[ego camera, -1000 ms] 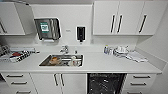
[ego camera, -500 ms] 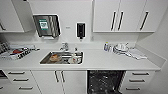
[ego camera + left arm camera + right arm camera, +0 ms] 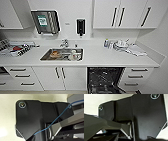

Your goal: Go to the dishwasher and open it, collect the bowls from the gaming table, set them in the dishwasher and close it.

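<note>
- While the head view faces a white kitchen run, the dishwasher point(image 3: 105, 80) sits under the counter point(image 3: 100, 58), right of the sink point(image 3: 62, 54) and beside a stack of drawers point(image 3: 136, 76).
- Its front is not upright across the opening: a dark cavity shows with pale glints that look like wire racks, and a dark edge near the picture's lower rim may be the lowered door, so it reads as open.
- No bowls of the task can be picked out with certainty; blurred crockery lies in the sink and more clutter sits on the counter near the right wall.
- A towel dispenser point(image 3: 46, 22) and a small dark soap dispenser point(image 3: 80, 27) hang on the wall above the sink, and upper cabinets point(image 3: 125, 13) hang above the dishwasher.
- Judged risk: a lowered door juts into the floor space, so the base could strike it when driving or turning close by; a bump might also jolt the racks.
- Left wrist view: a dark plate of the robot, a blue cable point(image 3: 55, 120) crossing it, and pale floor behind; whether the left tool is spread or pressed together cannot be told.
- Right wrist view: again the robot's dark plate and bar against a pale surface; the right tool's state cannot be told either.
</note>
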Motion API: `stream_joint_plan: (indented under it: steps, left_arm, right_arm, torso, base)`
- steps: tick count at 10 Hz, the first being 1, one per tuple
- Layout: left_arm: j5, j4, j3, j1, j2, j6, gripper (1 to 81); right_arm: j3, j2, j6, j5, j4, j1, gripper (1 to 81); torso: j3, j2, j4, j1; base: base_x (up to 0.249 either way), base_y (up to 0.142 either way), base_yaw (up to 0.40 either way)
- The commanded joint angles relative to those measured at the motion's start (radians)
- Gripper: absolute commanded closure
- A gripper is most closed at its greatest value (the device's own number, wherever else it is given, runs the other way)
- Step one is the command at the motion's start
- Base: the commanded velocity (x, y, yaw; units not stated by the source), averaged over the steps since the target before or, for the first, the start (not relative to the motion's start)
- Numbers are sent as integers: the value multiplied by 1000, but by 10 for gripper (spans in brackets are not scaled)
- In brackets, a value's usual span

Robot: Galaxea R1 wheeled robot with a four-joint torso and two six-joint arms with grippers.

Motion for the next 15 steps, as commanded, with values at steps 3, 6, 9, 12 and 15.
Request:
stream_joint_plan:
  steps: [3, 6, 9, 12, 15]
  left_arm:
    - [51, -2, 2, -21, -2, -5, 10]
    - [51, -2, 4, -21, -7, -5, 10]
    - [51, -2, 4, -23, -3, -5, 10]
    - [51, -3, 4, -21, -3, -5, 10]
    - [52, -2, 2, -21, -2, -3, 10]
  right_arm:
    - [12, -25, -387, -38, 368, 69, 10]
    - [9, -17, -384, -38, 370, 69, 10]
    - [7, -26, -379, -38, 370, 69, 10]
    - [7, -26, -384, -38, 370, 69, 10]
    - [6, -28, -385, -38, 370, 67, 10]
  torso:
    - [0, 161, 0, -104]
    - [104, 253, 0, -163]
    - [174, 328, 0, -212]
    - [200, 430, 0, -279]
    - [234, 389, 0, -257]
  base:
    - [0, 0, 0]
    - [0, 0, 0]
    - [0, 0, 0]
    - [0, 0, 0]
    - [0, 0, 0]
